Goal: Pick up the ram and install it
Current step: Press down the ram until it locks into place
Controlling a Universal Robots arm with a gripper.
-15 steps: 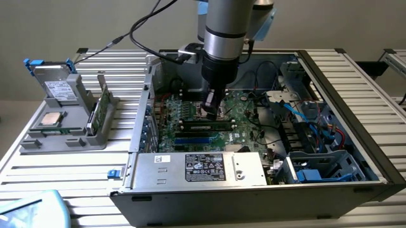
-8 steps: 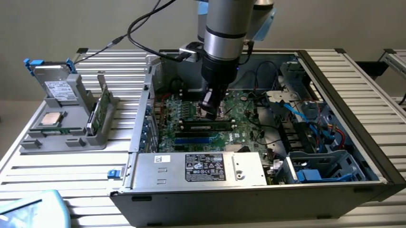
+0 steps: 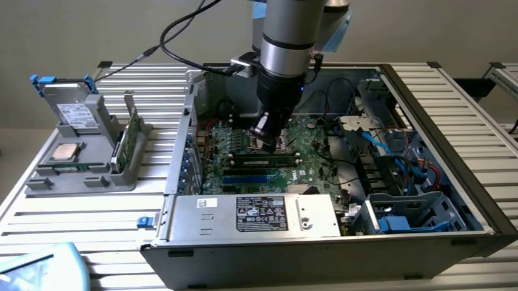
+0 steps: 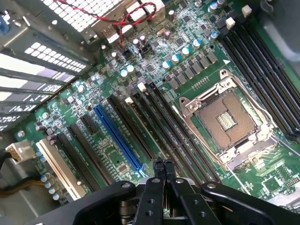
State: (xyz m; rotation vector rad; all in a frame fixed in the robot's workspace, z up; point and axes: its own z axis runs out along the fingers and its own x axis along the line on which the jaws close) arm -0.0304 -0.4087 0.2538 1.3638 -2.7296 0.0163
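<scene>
Counting one ram (image 3: pixel 261 161), one end effector (image 4: pixel 163 169).

Silver-grey cylindrical robot arm segment (image 3: pixel 289 27) with a black band near its lower end and light blue caps at the joint above. Black cylindrical wrist section (image 3: pixel 279 91) below it, small blue light on its side. Thin black cables (image 3: pixel 182 33) loop off the wrist toward a small grey connector box (image 3: pixel 244 62). Black matte metal hand (image 4: pixel 163 174) with bolted linkage bars, round screws, two slim black fingers (image 4: pixel 159 169).
</scene>
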